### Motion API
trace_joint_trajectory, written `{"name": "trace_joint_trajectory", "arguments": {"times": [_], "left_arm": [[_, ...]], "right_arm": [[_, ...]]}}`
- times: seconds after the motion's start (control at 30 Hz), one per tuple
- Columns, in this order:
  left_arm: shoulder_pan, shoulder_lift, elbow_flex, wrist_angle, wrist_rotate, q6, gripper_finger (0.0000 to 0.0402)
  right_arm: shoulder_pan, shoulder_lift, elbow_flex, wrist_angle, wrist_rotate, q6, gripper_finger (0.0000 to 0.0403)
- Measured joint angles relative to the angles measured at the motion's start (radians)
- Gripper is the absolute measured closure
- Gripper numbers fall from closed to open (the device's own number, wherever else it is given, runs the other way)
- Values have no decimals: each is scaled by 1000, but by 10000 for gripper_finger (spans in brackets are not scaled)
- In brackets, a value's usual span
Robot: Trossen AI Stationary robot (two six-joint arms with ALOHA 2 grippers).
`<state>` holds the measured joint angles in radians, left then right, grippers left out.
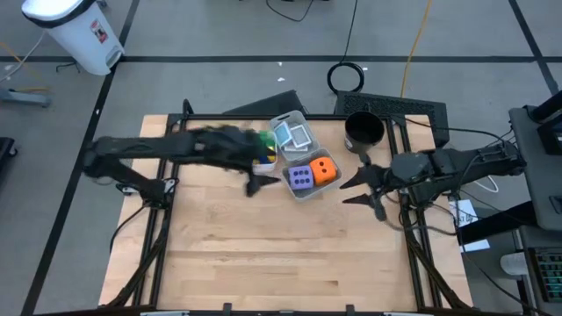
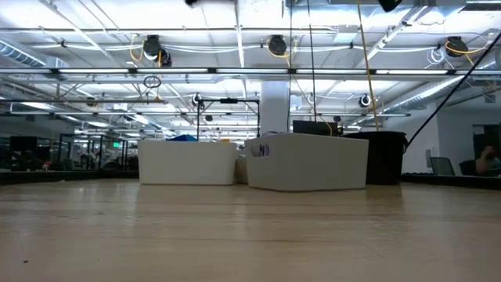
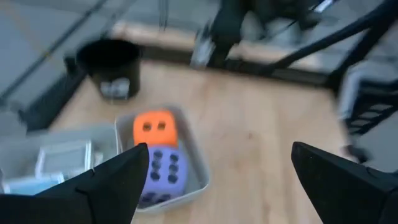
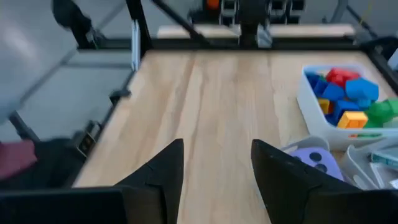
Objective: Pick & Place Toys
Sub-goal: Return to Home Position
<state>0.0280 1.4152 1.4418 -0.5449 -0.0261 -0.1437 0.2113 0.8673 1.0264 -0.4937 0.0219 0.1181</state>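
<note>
Left gripper, fingers spread, empty, over table just beside grey bin; right gripper, spread, empty, at right edge. Purple die, orange die in grey bin toward far edge; blocks, cards binned alongside. Sorting judged complete; only homing left

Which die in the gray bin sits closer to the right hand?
The orange die, on the side toward the right hand; the purple die sits beside it, farther off.
</note>
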Motion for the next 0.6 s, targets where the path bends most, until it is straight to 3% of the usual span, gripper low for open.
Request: {"name": "trace_joint_trajectory", "arguments": {"times": [0.27, 0.4, 0.5, 0.6], "left_arm": [[-18, -360, 3, -184, 9, 12, 5], [-43, -518, -40, -319, -14, -16, 5], [-79, -631, -173, -293, -50, -33, 5], [-113, -731, -418, -118, -89, -34, 5]], "right_arm": [[0, -239, 1, -48, 6, -68, 243], [-1, -361, 0, -199, 121, -86, 243], [-1, -440, -65, -236, 213, 0, 243], [-1, -508, -191, -167, 266, 83, 243]]}}
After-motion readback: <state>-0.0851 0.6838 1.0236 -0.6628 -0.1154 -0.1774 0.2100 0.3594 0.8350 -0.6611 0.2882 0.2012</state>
